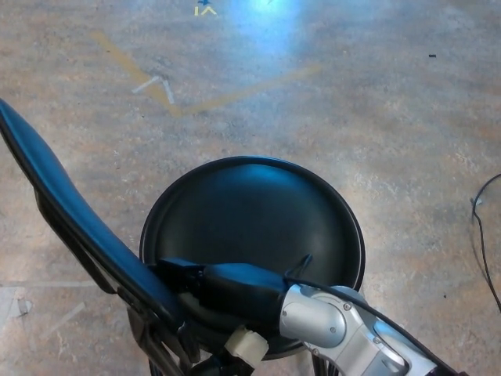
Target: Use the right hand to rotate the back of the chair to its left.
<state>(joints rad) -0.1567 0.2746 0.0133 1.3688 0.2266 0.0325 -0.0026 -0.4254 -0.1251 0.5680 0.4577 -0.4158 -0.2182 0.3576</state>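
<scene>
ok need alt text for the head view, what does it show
The robot's right hand reaches in from the lower right and rests against the near end of a black chair back, which runs diagonally along the left side. Beside it is the chair's round black seat, seen from above on a worn concrete floor; a thin black cable lies at the right edge.

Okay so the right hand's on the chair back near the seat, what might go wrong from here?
1. The right hand meets the chair back only at its lower end beside the round seat, so it may slip off as the chair turns.
2. The forearm lies across the seat's near edge and might catch on it.
3. A cable lies on the floor at right; the base might snag it.
</scene>
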